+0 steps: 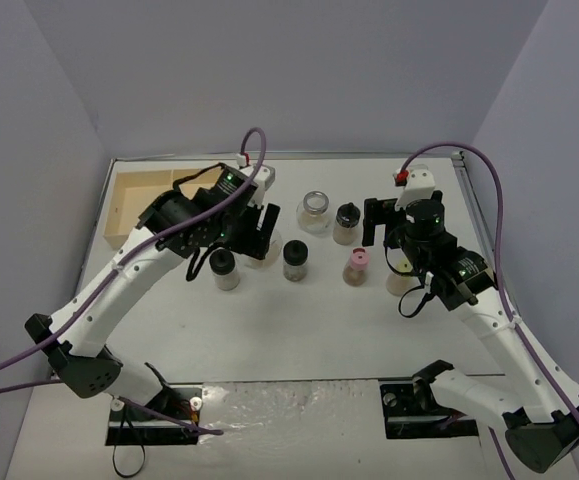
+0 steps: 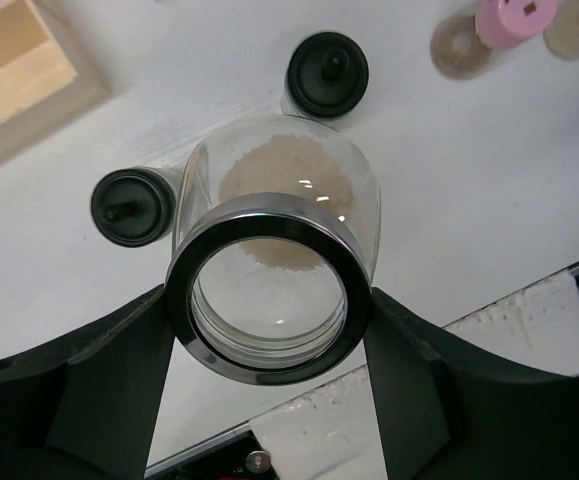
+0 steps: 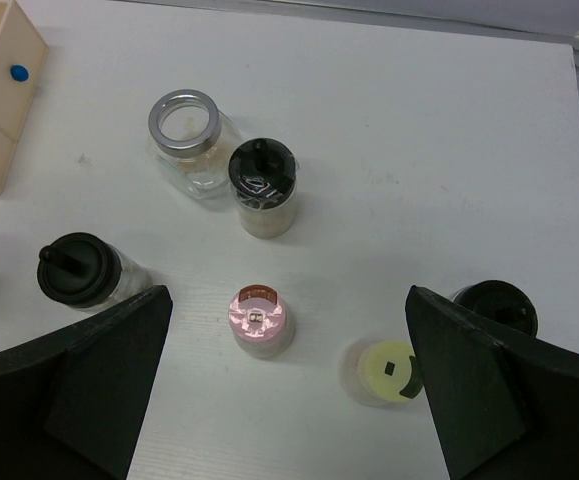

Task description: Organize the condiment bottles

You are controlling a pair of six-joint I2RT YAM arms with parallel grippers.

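**A:** What fills most of the scene?

**B:** A white table, with a light wooden compartment tray in its far left corner.

**A:** And the arms?

**B:** The left arm reaches out towards the middle. The left gripper is partly closed, and its black fingers press on either side of the dark metal neck ring of a wide clear glass jar with beige powder inside. That jar is to the right of the tray. I cannot tell whether it is clear of the table.

**A:** The other claw?

**B:** The right gripper hangs over the right half of the table, spread as wide as it goes, with nothing in it.

**A:** The remaining bottles?

**B:** A second wide clear glass jar with a silver rim stands far centre. Just to its right is the far black-capped glass jar. Nearer, the middle black-capped glass jar and the left black-capped glass jar stand on either side of the held jar. The small pink-capped glass jar stands near the far black-capped one. To the right of the pink-capped jar is the small yellow-green-capped glass jar. From above it is largely hidden by the right arm.
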